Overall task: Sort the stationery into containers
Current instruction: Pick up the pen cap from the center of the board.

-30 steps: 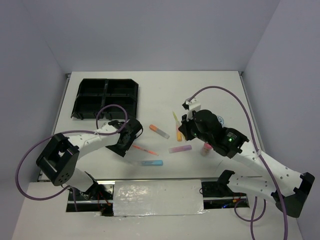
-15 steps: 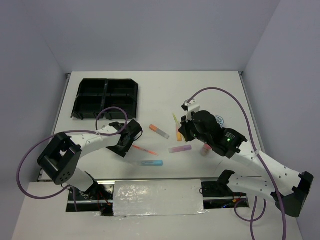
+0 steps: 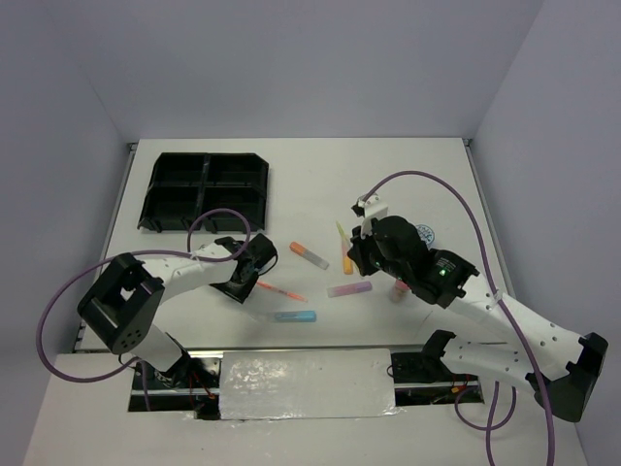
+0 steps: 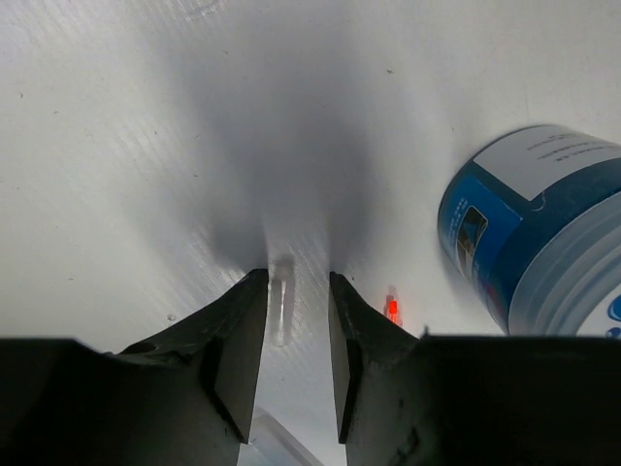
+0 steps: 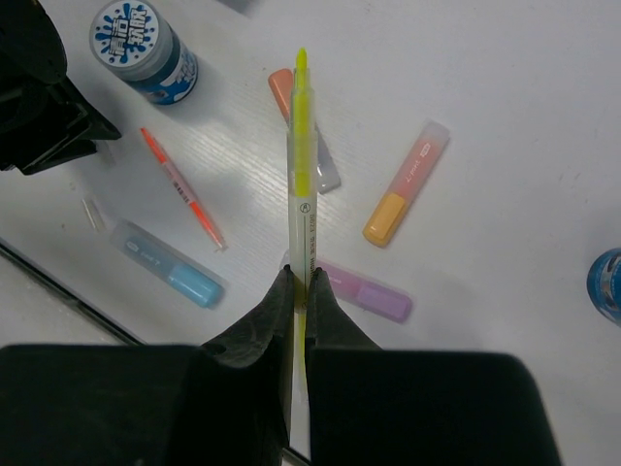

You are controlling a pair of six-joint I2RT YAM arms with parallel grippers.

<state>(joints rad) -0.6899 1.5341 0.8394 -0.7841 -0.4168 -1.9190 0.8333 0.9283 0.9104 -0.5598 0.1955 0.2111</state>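
Left end effector, spread, straddles a small clear piece lying lengthwise between its fingers; right end effector pinches the yellow pen, its axis pointing straight ahead.

Your white bench: matt, faintly grained. Your black four-compartment plastic tray: glossy. Your thin yellow pen: smooth, translucent plastic barrel.

I'm seeing the black four-compartment tray sitting far left. Blue highlighter, purple highlighter and red pen are lying flat; the yellow pen is being held aloft.
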